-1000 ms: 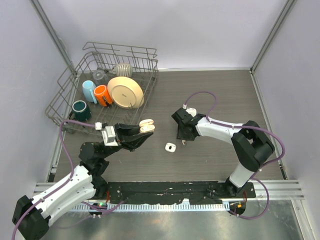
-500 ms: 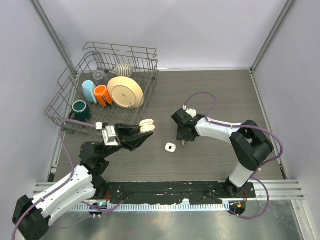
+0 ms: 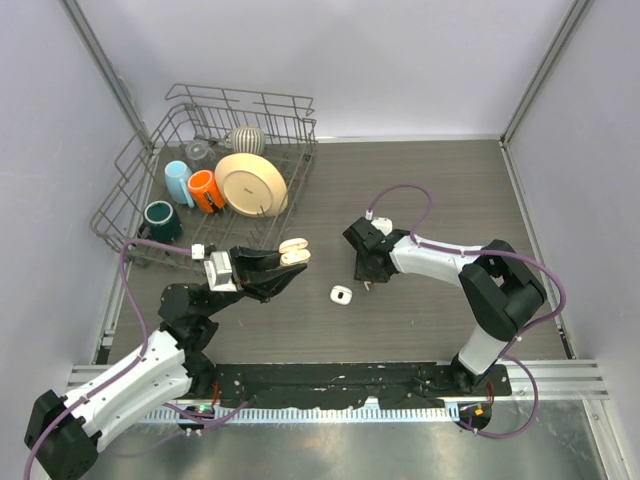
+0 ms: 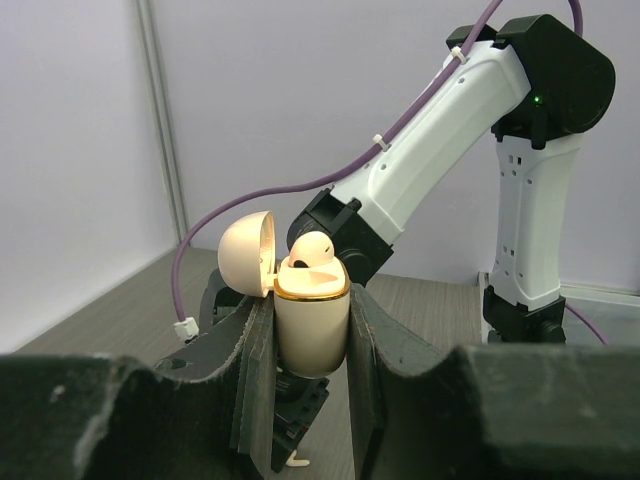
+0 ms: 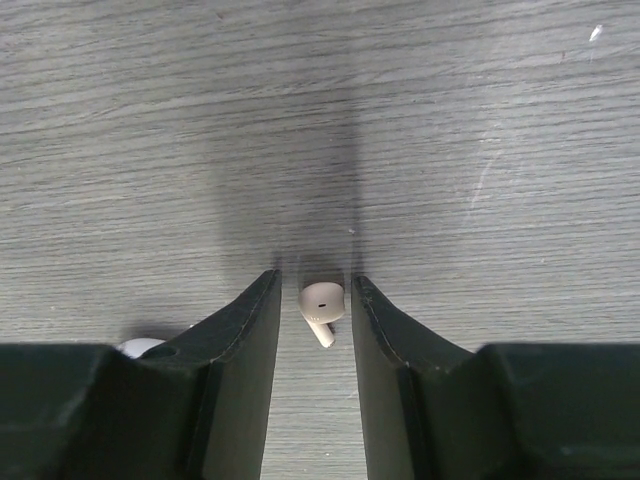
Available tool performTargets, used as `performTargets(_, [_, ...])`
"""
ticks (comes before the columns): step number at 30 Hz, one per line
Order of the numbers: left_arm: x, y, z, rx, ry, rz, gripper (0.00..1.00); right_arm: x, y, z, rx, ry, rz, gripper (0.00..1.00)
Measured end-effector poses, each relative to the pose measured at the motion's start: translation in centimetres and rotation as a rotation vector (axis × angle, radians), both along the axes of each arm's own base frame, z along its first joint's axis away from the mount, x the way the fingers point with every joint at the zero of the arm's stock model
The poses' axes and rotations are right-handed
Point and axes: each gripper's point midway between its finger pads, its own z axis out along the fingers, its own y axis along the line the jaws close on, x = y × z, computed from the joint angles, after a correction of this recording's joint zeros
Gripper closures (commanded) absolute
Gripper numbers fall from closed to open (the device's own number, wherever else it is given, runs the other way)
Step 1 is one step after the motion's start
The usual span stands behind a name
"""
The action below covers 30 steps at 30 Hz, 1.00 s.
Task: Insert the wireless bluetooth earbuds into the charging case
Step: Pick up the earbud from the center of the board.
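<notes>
My left gripper (image 3: 291,256) is shut on a cream charging case (image 4: 311,328) and holds it upright above the table, lid (image 4: 247,252) hinged open. One white earbud (image 4: 310,247) sits in the case's top. My right gripper (image 3: 366,279) points down at the table right of centre. In the right wrist view its fingers (image 5: 245,320) stand narrowly apart on either side of a second white earbud (image 5: 322,303) that lies on the wood with its stem toward the camera. This earbud also shows in the left wrist view (image 4: 297,461). Other earbuds are out of view.
A small white object (image 3: 341,294) lies on the table between the two grippers; its edge shows in the right wrist view (image 5: 140,347). A wire dish rack (image 3: 130,190) with cups, a plate and a bowl stands at the back left.
</notes>
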Motion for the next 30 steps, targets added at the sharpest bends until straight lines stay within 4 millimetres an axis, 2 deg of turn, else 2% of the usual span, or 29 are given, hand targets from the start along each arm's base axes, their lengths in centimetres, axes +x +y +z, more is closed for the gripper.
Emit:
performTargets(22, [0.00,0.00,-0.02,0.000,0.000,0.000,1.00,0.04,-0.25,-0.03,-0.009,-0.009,0.003,0.81])
performTargets(25, [0.00,0.00,-0.02,0.000,0.000,0.000,1.00,0.04,-0.29,-0.04,-0.002,-0.013,-0.018,0.78])
performTargets(27, [0.00,0.00,-0.02,0.000,0.000,0.000,1.00,0.03,-0.34,-0.06,0.004,-0.017,-0.035,0.71])
performTargets(30, [0.00,0.01,-0.01,0.000,0.000,0.000,1.00,0.03,-0.33,-0.06,0.019,-0.026,-0.061,0.66])
